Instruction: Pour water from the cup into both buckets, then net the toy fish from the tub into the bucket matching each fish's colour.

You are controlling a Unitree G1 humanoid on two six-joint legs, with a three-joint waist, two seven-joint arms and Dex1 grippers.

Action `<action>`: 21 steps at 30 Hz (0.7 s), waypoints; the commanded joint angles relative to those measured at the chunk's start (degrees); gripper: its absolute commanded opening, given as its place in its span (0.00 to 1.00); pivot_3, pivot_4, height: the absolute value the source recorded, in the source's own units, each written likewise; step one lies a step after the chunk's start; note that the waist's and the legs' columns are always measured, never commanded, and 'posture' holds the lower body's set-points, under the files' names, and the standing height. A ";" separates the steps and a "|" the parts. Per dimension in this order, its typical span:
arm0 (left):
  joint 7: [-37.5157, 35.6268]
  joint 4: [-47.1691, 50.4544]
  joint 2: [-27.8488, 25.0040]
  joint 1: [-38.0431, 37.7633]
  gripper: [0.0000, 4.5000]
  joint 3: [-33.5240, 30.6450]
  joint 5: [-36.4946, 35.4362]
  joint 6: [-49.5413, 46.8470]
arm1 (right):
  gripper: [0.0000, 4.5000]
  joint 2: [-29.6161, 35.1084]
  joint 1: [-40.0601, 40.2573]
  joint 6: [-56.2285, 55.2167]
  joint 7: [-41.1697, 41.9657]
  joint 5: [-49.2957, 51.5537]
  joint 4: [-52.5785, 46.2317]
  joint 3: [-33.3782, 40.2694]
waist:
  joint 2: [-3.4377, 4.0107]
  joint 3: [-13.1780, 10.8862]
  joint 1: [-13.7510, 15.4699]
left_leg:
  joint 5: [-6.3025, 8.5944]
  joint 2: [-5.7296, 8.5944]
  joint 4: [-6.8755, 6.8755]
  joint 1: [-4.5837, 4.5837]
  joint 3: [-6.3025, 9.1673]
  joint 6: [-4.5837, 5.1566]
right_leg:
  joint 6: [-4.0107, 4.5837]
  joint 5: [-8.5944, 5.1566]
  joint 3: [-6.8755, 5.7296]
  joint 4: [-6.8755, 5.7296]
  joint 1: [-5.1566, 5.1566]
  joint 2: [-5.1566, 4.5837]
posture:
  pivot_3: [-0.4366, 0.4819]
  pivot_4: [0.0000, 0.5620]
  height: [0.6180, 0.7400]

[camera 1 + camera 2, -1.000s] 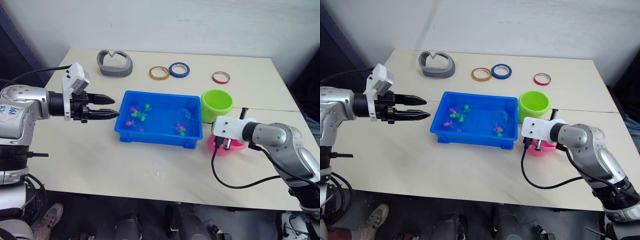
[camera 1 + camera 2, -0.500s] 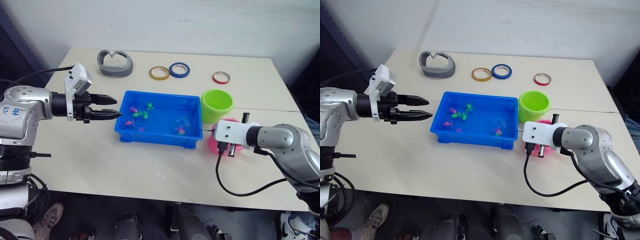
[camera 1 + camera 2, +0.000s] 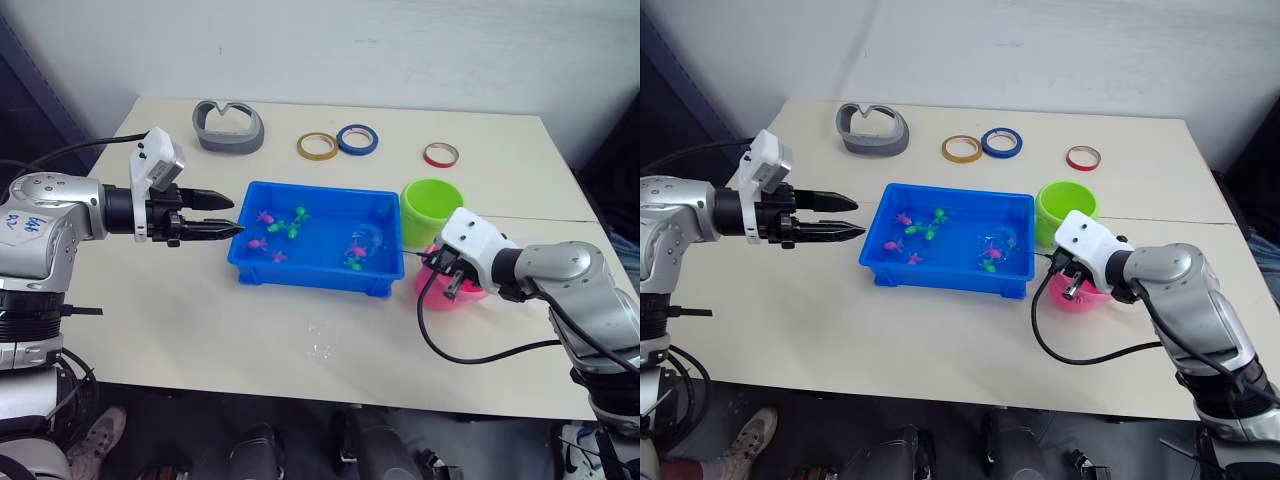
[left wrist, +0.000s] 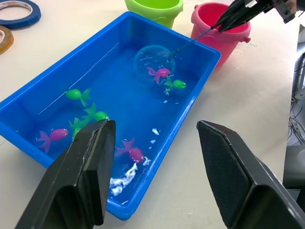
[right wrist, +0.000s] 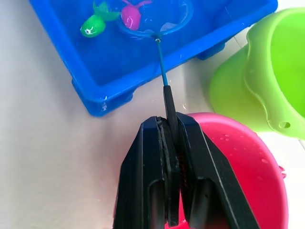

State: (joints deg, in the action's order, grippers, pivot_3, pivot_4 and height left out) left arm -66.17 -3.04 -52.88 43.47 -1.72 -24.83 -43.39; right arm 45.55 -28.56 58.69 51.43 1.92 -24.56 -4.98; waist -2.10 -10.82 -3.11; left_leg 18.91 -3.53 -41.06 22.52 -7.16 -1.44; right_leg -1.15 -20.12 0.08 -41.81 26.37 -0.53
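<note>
The right gripper [image 5: 172,143], clenched on the net [image 5: 157,21] stick over the pink bucket [image 5: 248,162], pointed it lengthwise into the tub [image 3: 300,262], hoop around a pink fish [image 5: 129,15], green fish [image 5: 93,26] just outside. The left gripper [image 4: 152,167] hung open, farther.

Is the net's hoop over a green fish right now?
No, the net hoop circles a pink fish; the nearest green fish sits just outside its rim in the tub.

It looks like a lab or test room: a plain beige table [image 3: 300,320] against a bare white wall [image 3: 330,45], with 3 tape rings [image 3: 318,146] lying on it.
</note>
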 commanded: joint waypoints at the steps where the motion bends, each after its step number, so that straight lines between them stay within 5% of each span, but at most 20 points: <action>1: 0.15 1.16 -0.73 -0.03 0.67 -1.74 -0.75 0.35 | 0.00 -0.52 -1.58 4.37 -1.43 3.14 -0.89 2.94 | 0.00 0.00 -0.02 | 0.00 0.00 0.00 0.00 0.00 0.00 | 0.00 0.00 0.00 0.00 0.00 0.00 | 0.48 0.27 0.61; 11: -0.62 1.35 -1.12 -0.22 0.67 -1.91 -1.35 -0.18 | 0.00 -4.04 -6.47 16.05 -4.90 12.91 -2.12 7.45 | 0.00 0.00 -0.09 | 0.00 -0.01 0.01 0.00 -0.01 0.00 | 0.00 0.00 0.02 -0.01 0.02 0.01 | 0.48 0.27 0.61; 21: -1.99 0.12 -2.13 0.08 0.67 -2.17 -2.45 -0.69 | 0.00 -5.35 -5.58 14.82 -8.31 18.93 -3.83 10.05 | 0.00 0.00 -0.15 | 0.00 0.00 0.03 0.03 0.00 0.01 | 0.00 0.00 0.02 0.02 0.03 0.01 | 0.48 0.27 0.61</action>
State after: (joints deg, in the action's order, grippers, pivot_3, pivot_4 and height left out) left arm -67.83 -3.08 -54.07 42.97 -1.87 -26.68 -44.59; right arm 39.89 -34.10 74.84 43.51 19.75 -26.27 3.02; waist -2.10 -10.82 -3.25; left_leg 18.91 -3.53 -41.03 22.55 -7.16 -1.44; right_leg -1.16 -20.12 0.09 -41.79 26.41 -0.52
